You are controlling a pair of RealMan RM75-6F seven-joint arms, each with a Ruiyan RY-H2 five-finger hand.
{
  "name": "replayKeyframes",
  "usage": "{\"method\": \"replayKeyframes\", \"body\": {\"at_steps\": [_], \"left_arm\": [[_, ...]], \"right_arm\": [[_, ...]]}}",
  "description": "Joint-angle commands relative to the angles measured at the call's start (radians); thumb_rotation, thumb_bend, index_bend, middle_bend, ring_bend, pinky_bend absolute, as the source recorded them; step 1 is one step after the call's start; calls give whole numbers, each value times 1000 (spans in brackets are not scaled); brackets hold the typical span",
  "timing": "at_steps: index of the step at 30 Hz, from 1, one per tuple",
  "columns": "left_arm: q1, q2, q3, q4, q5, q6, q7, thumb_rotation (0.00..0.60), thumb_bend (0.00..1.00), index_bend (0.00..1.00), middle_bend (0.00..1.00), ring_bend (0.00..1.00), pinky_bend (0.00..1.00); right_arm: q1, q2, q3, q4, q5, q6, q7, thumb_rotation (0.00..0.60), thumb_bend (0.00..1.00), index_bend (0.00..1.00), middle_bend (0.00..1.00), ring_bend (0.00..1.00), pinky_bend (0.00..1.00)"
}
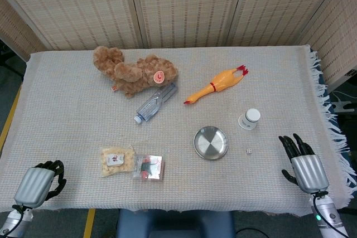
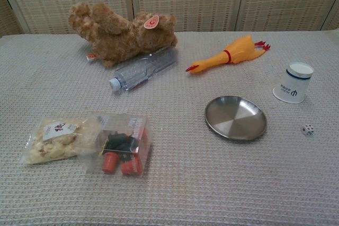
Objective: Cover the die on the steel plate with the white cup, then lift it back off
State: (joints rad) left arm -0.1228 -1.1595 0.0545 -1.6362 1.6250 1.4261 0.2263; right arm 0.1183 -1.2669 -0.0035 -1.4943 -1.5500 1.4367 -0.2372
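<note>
On the desk, die: small white die (image 2: 308, 129) lies beside round steel plate (image 2: 235, 117), not on it.
Cup: white paper cup (image 2: 293, 82) inverted, apparently.
Robot hands: right robot hand (image 1: 301, 163) open, empty; left robot hand (image 1: 42, 183) curled, empty.
Advice: plate the die first.

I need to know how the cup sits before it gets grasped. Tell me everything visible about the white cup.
The white cup is a small paper-looking cup with a dark blue band near its upper end and dark print on its side. It stands upside down, base up and mouth on the woven tablecloth, tilted slightly in the chest view. It sits to the right of the steel plate and behind the die, apart from both. Neither hand touches it.
</note>
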Motion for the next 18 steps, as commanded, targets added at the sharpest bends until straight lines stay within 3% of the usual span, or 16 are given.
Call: {"method": "replayKeyframes", "body": {"at_steps": [1, 10, 12, 16, 18], "left_arm": [[0, 0, 0, 0, 0, -1, 1, 600, 366, 278, 407, 419, 574], [-1, -1, 0, 2, 5, 2, -2, 600, 366, 278, 412, 419, 574], [-3, -3, 0, 9, 0, -6, -8, 600, 366, 278, 413, 420, 574], [-5, -1, -5, 14, -16, -14, -20, 600, 366, 278, 415, 419, 573], [-4, 1, -5, 12, -17, -12, -20, 600, 366, 278, 416, 419, 574]], "right_arm": [[0, 0, 0, 1, -1, 0, 0, 600, 72, 37, 94, 0, 219], [6, 11, 0, -8, 0, -19, 7, 600, 72, 48, 104, 17, 224], [8, 6, 5, -1, -8, -12, 9, 600, 72, 87, 200, 96, 314], [22, -15, 9, 37, -16, -23, 20, 600, 72, 202, 486, 369, 549], [30, -24, 13, 52, -13, -36, 29, 600, 72, 245, 577, 458, 622]]}}
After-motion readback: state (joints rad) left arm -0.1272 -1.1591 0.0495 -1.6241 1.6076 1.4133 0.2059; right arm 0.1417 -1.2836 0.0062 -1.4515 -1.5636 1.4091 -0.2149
